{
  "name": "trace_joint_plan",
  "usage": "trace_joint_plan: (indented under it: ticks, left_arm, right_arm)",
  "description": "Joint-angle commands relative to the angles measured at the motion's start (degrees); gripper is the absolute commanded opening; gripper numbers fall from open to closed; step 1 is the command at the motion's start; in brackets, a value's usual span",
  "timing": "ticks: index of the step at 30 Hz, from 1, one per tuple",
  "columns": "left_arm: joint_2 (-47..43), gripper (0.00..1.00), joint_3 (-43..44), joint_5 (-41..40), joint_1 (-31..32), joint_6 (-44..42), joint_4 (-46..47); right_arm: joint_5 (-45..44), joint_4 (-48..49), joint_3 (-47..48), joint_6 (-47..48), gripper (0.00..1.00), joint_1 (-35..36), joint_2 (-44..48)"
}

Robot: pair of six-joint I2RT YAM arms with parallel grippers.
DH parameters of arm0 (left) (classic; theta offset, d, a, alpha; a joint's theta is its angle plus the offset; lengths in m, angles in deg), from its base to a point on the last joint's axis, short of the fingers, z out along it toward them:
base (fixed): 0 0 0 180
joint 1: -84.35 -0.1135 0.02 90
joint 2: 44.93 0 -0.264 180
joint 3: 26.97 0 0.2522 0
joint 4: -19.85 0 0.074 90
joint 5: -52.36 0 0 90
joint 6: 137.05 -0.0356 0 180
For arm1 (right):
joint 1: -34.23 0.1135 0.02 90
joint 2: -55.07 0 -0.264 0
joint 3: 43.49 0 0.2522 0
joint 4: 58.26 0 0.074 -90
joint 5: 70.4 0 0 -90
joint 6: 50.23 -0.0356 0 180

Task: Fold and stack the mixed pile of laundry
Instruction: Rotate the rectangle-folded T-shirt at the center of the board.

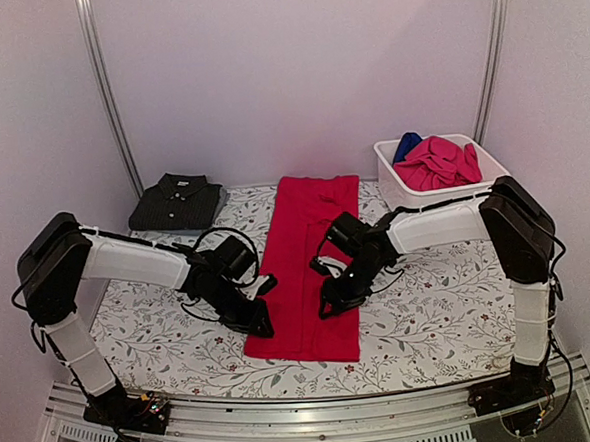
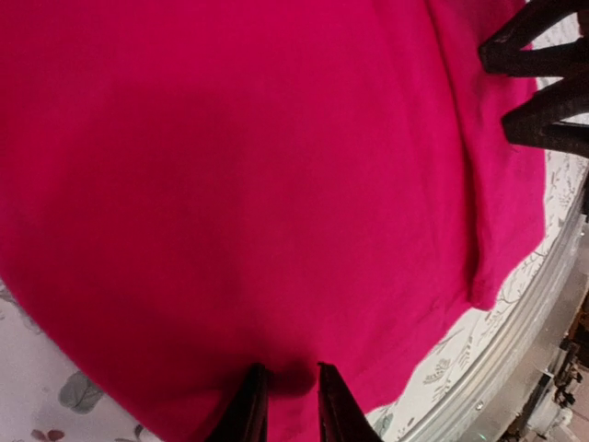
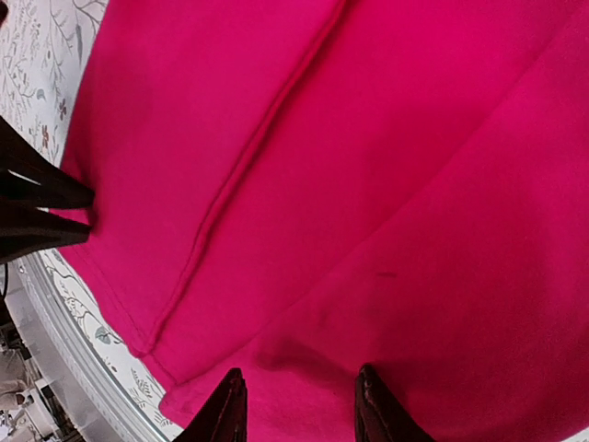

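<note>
Holding nothing over the red tee [image 1: 311, 230] at its 7 o'clock edge, the left tool [image 2: 290, 368] is almost closed; the right tool [image 3: 301, 370] sits half open at 5 o'clock, and I cannot tell if it holds cloth. If only one side is held, the fold could go crooked. The tee lies flat, a long smooth strip from 12 to 6 on the leafy cloth [image 1: 441, 312].

Four garments: red tee [image 1: 312, 250], charcoal polo [image 1: 177, 203], pink garment [image 1: 437, 162], blue garment [image 1: 407, 146]; one white tub [image 1: 406, 195].
</note>
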Motion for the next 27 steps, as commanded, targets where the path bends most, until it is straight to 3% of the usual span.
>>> trace_joint_plan:
  ticks: [1,5,10,15,21,27]
  left_arm:
    - [3.9,0.18,2.1,3.0,5.1,-1.7,0.9]
    - [7.5,0.12,5.6,4.8,9.3,-2.4,-0.6]
    - [3.7,0.12,4.4,3.2,9.8,-0.5,-1.4]
    - [-6.1,0.25,1.2,-1.5,8.4,2.7,-3.6]
    - [-16.5,0.31,-8.4,-1.4,4.8,10.9,-0.7]
    - [-18.9,0.30,-16.4,2.9,2.5,17.3,5.4]
  right_arm:
    - [-0.6,1.2,-5.2,0.2,0.39,-0.2,-0.5]
    - [-4.0,0.0,-9.6,2.2,0.39,-0.2,1.0]
    - [-1.0,0.1,-10.3,2.1,0.40,-0.1,5.3]
    - [0.9,-2.1,-8.5,-1.1,0.44,-0.1,12.2]
    - [4.5,1.4,-19.3,-14.3,0.45,-0.1,22.2]
    - [4.8,6.7,-31.0,-23.4,0.44,0.3,27.4]
